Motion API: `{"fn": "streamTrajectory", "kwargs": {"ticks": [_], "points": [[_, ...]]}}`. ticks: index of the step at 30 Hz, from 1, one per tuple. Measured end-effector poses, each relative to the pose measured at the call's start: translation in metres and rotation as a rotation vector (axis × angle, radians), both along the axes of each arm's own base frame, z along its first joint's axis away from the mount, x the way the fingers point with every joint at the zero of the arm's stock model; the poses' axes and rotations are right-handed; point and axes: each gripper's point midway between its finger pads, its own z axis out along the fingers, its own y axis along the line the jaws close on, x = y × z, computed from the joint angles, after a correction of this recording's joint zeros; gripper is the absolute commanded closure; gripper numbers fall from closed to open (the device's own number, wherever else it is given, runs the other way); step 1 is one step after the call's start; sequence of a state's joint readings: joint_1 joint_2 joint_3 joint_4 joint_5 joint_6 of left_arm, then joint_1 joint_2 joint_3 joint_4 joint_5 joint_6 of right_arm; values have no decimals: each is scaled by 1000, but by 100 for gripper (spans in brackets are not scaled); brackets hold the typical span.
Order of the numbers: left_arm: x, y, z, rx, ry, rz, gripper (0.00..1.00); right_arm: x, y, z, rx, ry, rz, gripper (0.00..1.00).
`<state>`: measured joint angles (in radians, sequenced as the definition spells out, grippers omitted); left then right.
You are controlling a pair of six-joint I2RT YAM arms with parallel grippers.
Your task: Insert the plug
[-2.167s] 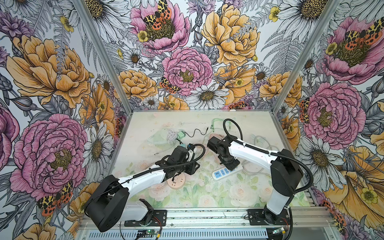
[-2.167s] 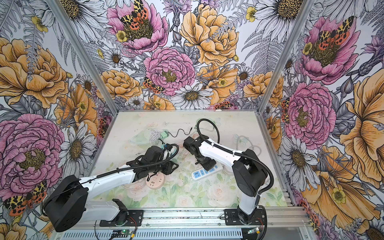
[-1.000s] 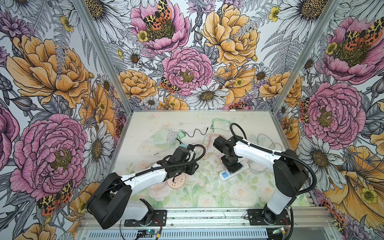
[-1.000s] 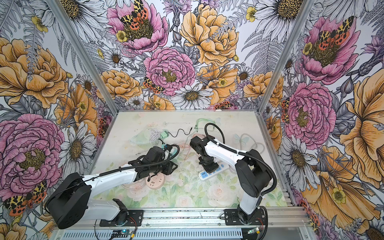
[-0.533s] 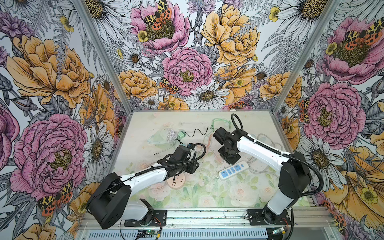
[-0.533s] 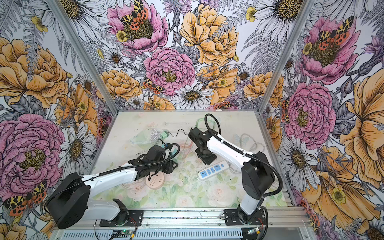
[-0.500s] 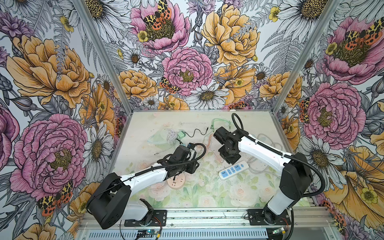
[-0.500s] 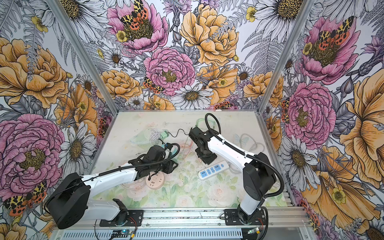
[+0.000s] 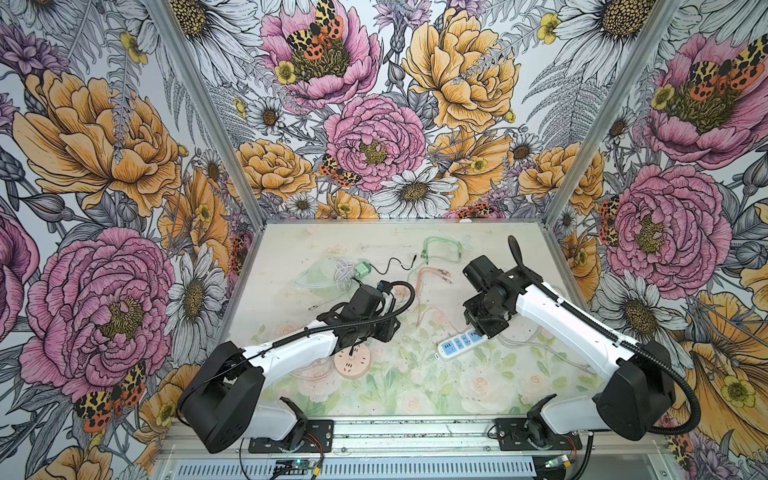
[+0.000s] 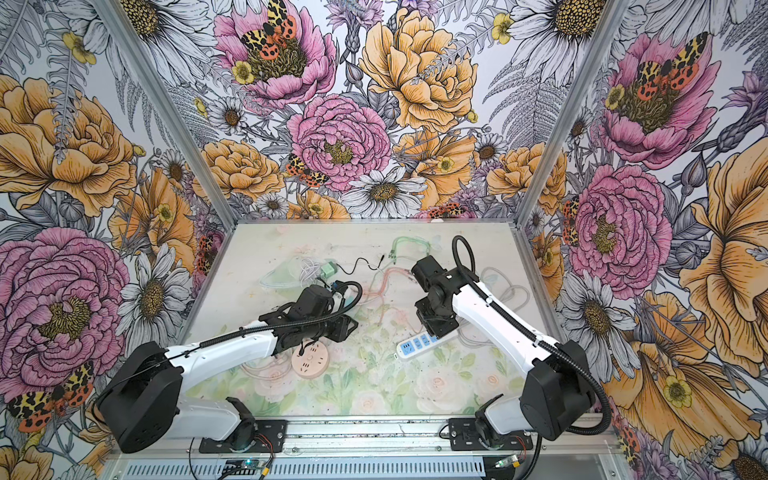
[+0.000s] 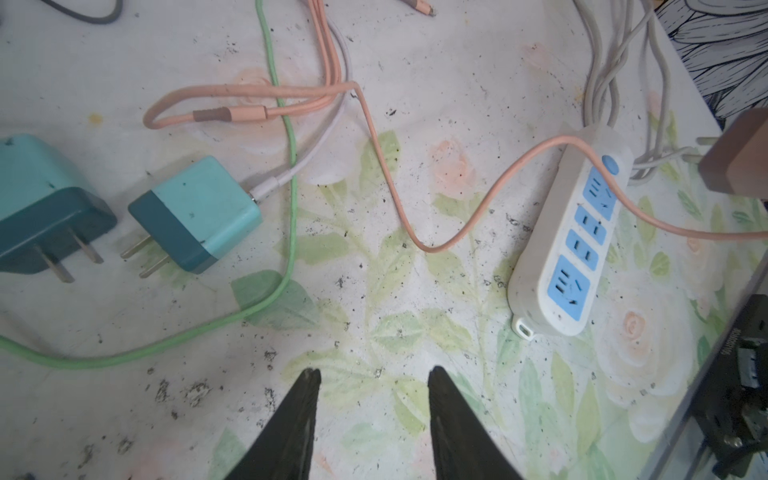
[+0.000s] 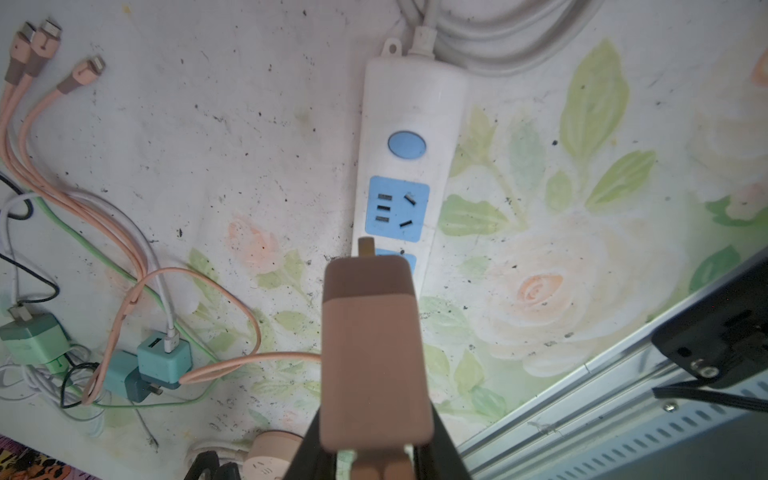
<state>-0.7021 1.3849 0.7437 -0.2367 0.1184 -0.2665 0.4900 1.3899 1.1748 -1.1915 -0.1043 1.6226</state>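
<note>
Plug (image 12: 370, 332) first: the right gripper (image 12: 370, 419) is clamped on its brown body, and one brass prong (image 12: 365, 246) shows past the front edge. The strip (image 12: 409, 104) lies on the table dead ahead of that prong. In the right wrist view its long axis runs the same way the plug points, with the switch (image 12: 407, 145) and the cord end farthest out. The prong tip lines up with the gap just short of the first socket (image 12: 397, 208), at the edge of the next one, which the plug mostly hides. I cannot tell from here how high the prongs hang above the strip. I judge they are not in yet, since the left wrist view shows both prongs bare in the air.

In a top view the strip (image 9: 455, 345) runs from 8 o'clock to 2 o'clock, and the right gripper covers its 2 o'clock end. The left gripper (image 11: 374, 374) is released, jaws apart with nothing between them. It hangs at 9 o'clock from the strip, well apart, near a round socket (image 9: 352, 362). So the right arm is the nearer one, and it has the plug.

My read is that the move turns on squaring the prongs to the slots and coming straight down. The cable (image 11: 415, 232) hanging from the plug could drag.
</note>
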Motion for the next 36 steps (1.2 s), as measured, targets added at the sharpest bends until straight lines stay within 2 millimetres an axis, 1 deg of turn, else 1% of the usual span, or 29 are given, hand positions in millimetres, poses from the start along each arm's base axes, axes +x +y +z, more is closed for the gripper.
{"fn": "streamTrajectory", "kwargs": {"ticks": [4, 7, 10, 14, 17, 21, 27, 36], "points": [[-1, -3, -8, 20, 27, 7, 55, -3, -5, -3, 60, 15, -39, 100], [-5, -7, -14, 39, 48, -2, 55, -6, -5, -13, 110, 49, -56, 100], [-8, -17, -17, 50, 50, -25, 55, -6, -4, -22, 129, 84, -57, 100], [-10, -26, -17, 50, 52, -39, 55, -2, 1, -25, 158, 85, -40, 100], [-9, -26, -18, 51, 57, -33, 55, 2, 2, -25, 177, 82, -35, 100], [-7, -26, -23, 58, 72, -23, 55, 6, 1, -31, 191, 102, -39, 100], [-4, -23, -30, 70, 87, -8, 56, 8, -1, -35, 192, 111, -34, 100], [2, -22, -29, 70, 85, 12, 55, 3, -3, -46, 187, 148, -35, 100]]}}
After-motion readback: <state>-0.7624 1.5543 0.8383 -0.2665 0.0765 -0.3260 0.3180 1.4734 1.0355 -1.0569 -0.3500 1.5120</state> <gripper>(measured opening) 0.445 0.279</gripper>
